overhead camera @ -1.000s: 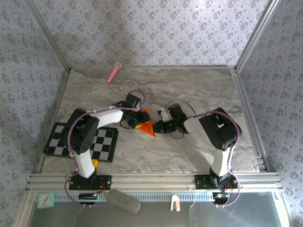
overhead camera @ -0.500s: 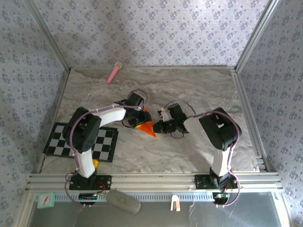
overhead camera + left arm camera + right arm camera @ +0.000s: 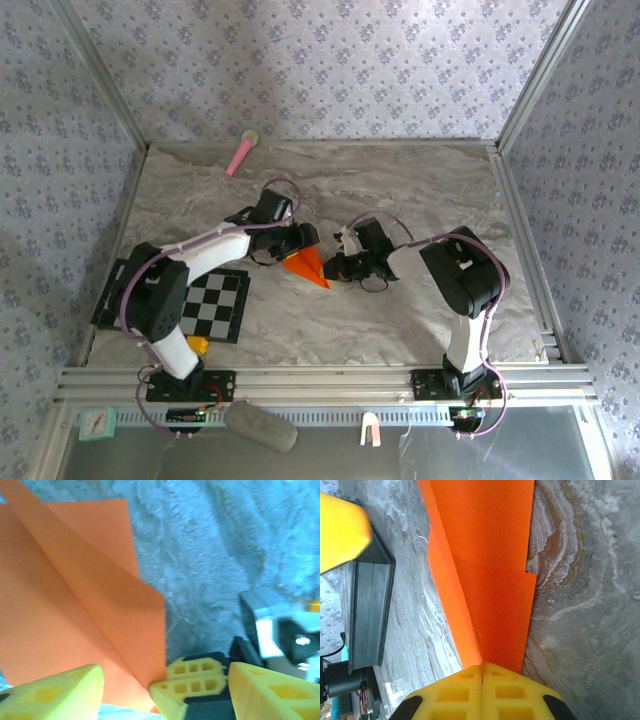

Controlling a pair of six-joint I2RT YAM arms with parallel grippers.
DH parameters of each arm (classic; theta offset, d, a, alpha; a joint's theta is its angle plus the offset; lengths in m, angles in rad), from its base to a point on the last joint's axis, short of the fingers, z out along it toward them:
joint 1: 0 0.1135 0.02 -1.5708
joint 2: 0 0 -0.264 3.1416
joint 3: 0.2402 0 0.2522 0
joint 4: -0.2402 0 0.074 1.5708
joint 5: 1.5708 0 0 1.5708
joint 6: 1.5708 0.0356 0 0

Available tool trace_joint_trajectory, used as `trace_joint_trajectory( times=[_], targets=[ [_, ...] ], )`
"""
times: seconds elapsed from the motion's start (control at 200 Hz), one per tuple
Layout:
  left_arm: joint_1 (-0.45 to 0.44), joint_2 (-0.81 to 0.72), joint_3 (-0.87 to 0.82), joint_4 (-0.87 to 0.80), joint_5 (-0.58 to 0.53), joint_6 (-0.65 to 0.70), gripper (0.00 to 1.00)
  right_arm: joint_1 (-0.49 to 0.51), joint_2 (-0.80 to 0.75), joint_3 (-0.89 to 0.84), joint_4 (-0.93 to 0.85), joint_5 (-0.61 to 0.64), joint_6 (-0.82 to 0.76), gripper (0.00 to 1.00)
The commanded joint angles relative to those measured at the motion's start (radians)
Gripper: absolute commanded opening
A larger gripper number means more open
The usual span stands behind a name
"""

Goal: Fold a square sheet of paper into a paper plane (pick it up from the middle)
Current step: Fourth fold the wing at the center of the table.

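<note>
Top view first: the orange paper (image 3: 306, 266) is lying on the marble table (image 3: 430, 190), roughly mid-table, folded down into a triangle-ish shape with its point aimed at the near edge. The left gripper (image 3: 302, 243) sits right over the paper's far edge. The right gripper (image 3: 334, 268) comes in from the right and meets the paper's right side. You can't really make out either one's fingers from up here. A pink stick (image 3: 241, 153) is way off by the back wall, and the checkered mat (image 3: 215, 303) sits near the left arm's base, well clear of the paper.

Left wrist cam: the paper fills the left part of the shot, flat on the table, with a long diagonal crease and a second layer on top. The left's two yellow fingers (image 3: 55, 694) are spread wide apart at the bottom corners and aren't gripping anything. Between them you can see the right gripper's yellow pads (image 3: 192, 679) pressed together on the paper's near corner.

Right wrist cam: the right's pads (image 3: 482, 692) are closed tight against each other, with the narrow end of the paper pinched in between. From there the paper runs straight up the frame, a raised fold along its left side and a stepped edge on its right. One left finger (image 3: 340, 530) pokes in at the top left corner.
</note>
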Motion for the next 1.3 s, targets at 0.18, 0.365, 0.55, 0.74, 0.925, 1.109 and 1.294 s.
trace_joint_trajectory(
  times=[0.18,0.365,0.55,0.74,0.925,1.109,1.294],
  targets=[
    [0.01,0.03,-0.126,0.268,0.145,-0.05,0.47,-0.015,0.046,-0.002,-0.081,0.034,0.016,0.02],
    [0.01,0.054,-0.15,0.319,0.169,-0.061,0.34,-0.019,0.047,-0.005,-0.08,0.034,0.018,0.02],
    [0.01,0.089,-0.167,0.359,0.188,-0.078,0.26,-0.021,0.051,-0.003,-0.078,0.031,0.02,0.03],
    [0.01,0.106,-0.163,0.364,0.185,-0.074,0.24,-0.023,0.054,-0.005,-0.08,0.03,0.022,0.05],
    [0.011,0.129,-0.151,0.364,0.192,-0.083,0.22,-0.025,0.05,-0.005,-0.089,0.033,0.024,0.07],
    [0.011,0.136,-0.139,0.347,0.184,-0.08,0.21,-0.026,0.046,-0.005,-0.101,0.035,0.028,0.07],
    [0.011,0.146,-0.131,0.335,0.193,-0.083,0.2,-0.028,0.04,-0.006,-0.11,0.044,0.028,0.06]
  ],
)
